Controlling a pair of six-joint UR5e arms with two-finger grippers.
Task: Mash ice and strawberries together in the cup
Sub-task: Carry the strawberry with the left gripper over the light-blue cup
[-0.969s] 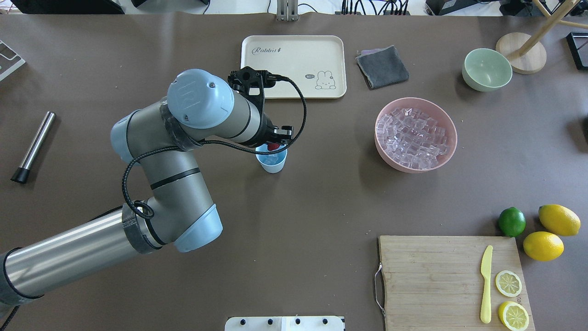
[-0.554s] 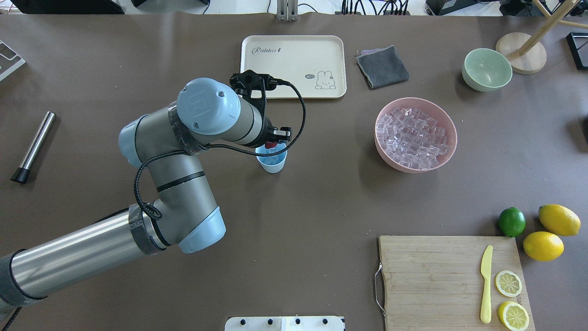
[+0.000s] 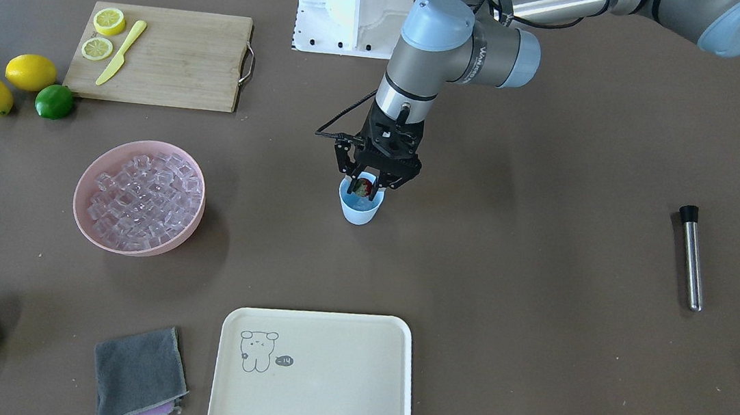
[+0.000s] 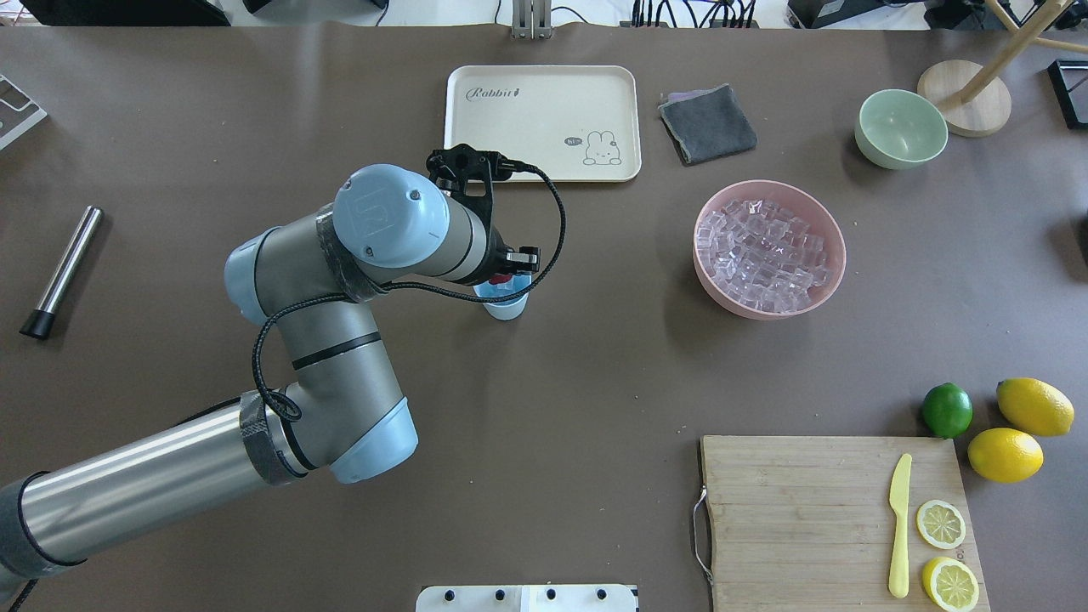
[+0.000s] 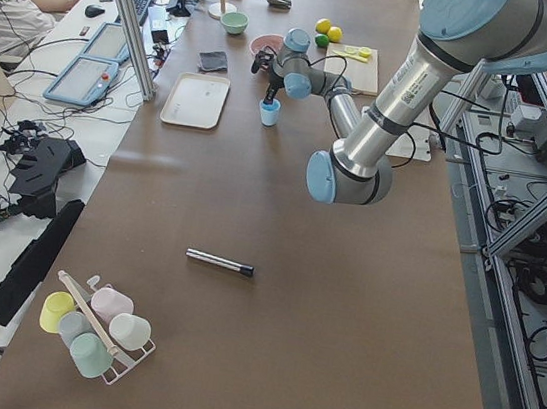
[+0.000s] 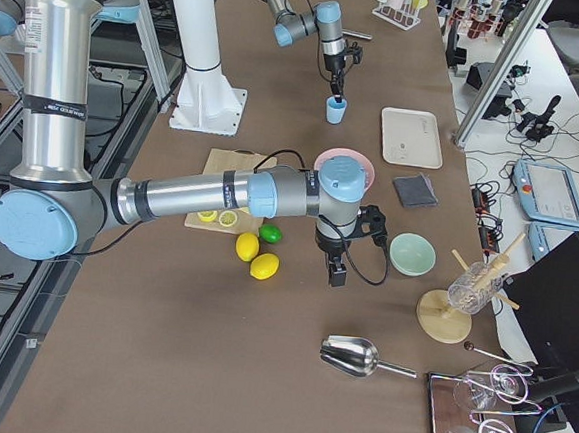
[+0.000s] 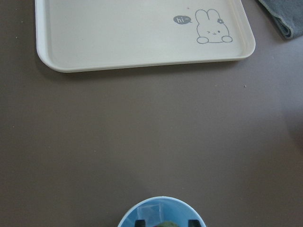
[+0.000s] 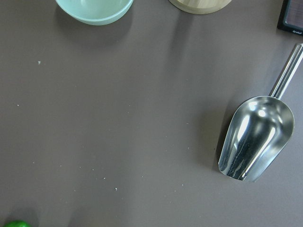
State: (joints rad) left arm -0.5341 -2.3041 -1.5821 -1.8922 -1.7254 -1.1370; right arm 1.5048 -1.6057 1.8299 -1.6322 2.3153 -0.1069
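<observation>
Left gripper sat directly above the cup, strawberry between its fingertips at the rim. Tray lay ahead of it, bowl of ice to its right, rod far left.

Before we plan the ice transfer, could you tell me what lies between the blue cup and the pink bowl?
Nothing does: the overhead view shows only bare brown table between the cup and the pink bowl.
</observation>
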